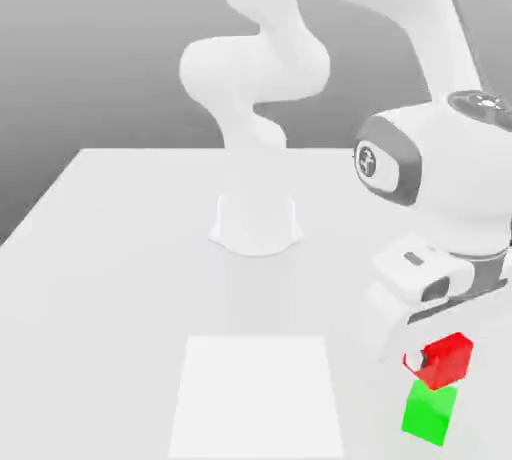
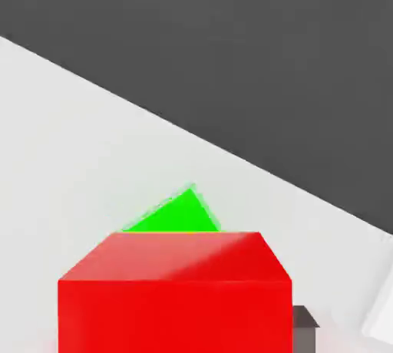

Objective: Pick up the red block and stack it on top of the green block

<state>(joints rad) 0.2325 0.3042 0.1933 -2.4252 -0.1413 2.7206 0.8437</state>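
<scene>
Bench [image 1: 120, 298]: light grey. I have the end effector [image 1: 433, 359] closed on the red block [image 1: 447, 361], raised; remaining: align above green block [image 1: 429, 413], lower, release.

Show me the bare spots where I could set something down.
In the exterior view, the table looks bare from its left edge to the white square, and between that square and the robot's base. It is crowded at the right, where the gripper holds the red block over the green block.
</scene>
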